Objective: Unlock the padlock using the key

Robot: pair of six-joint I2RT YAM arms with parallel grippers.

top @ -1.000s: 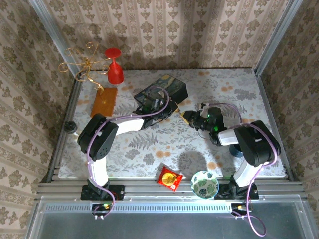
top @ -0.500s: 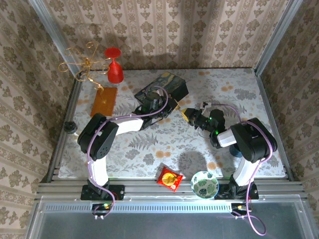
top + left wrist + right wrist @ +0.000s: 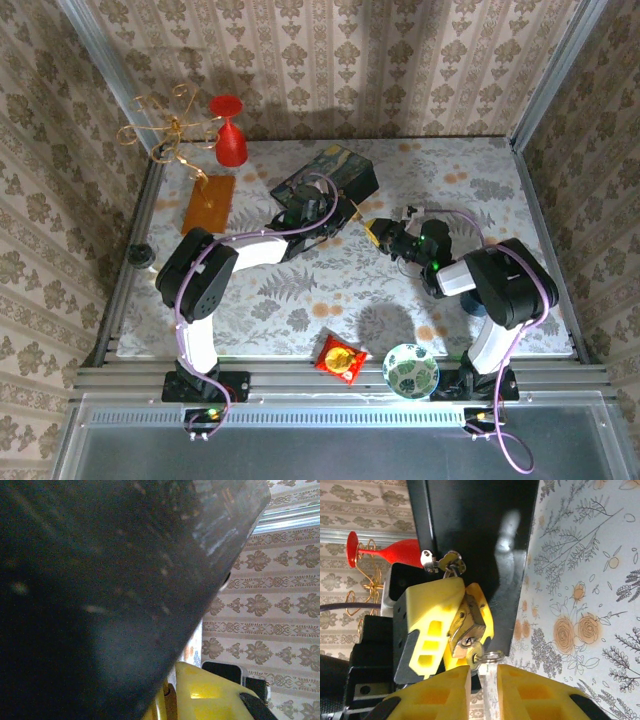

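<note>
Padlock [image 3: 465, 627] hangs off hasp [image 3: 445, 561] on dark box [image 3: 475, 525], clamped between left gripper [image 3: 462, 622] fingers. Right gripper [image 3: 484, 679] part open at key [image 3: 478, 656], apparently seated in padlock's keyhole.

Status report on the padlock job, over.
Left tool shut on the padlock, at the dark box's hasp. Right tool part open by the key, at the keyhole. Nothing blocking.

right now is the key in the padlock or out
In, it seems: the right wrist view shows the key butting into the lower end of the padlock, not held by the right gripper. How deep, cannot tell.
</note>
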